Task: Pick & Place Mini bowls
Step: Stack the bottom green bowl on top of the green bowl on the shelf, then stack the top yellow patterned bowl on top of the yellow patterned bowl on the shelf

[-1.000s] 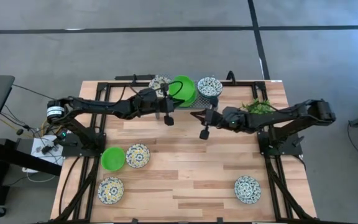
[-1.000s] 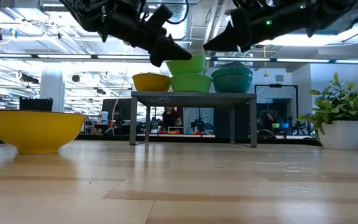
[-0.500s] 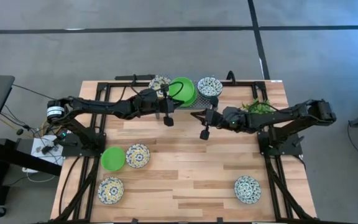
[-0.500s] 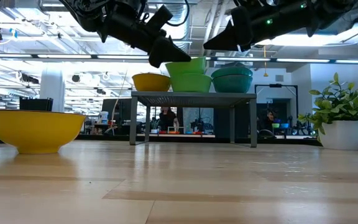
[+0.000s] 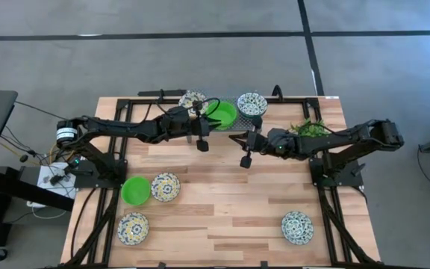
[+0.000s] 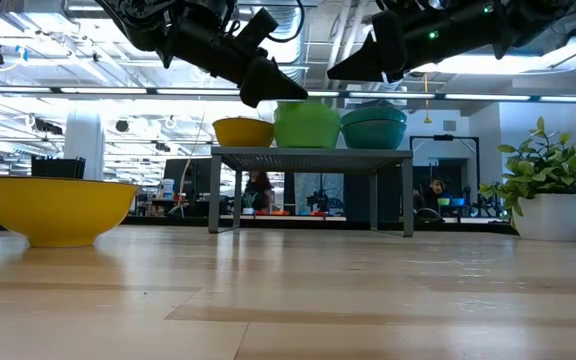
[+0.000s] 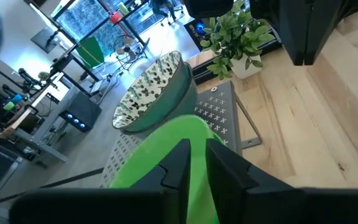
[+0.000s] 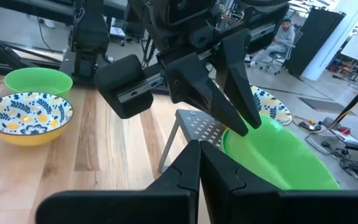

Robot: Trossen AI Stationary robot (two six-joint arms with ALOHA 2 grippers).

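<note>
Up on the far rack (image 5: 234, 123), we see the left gripper (image 5: 208, 112) letting go of a green bowl's (image 5: 223, 113) rim between two patterned bowls; the right gripper (image 5: 245, 159) hovers nearby, closed and empty.

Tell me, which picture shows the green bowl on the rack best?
The right wrist view: the green bowl looks large there, left gripper at its rim. High view shows it small; low view, side-on; left wrist view, partly hidden by fingers.

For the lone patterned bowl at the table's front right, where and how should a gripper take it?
Grip the patterned bowl by its rim, coming straight down. It sits upright and open with nothing beside it, so one of the fingers can go inside and one outside. The right gripper is probably nearer.
</note>
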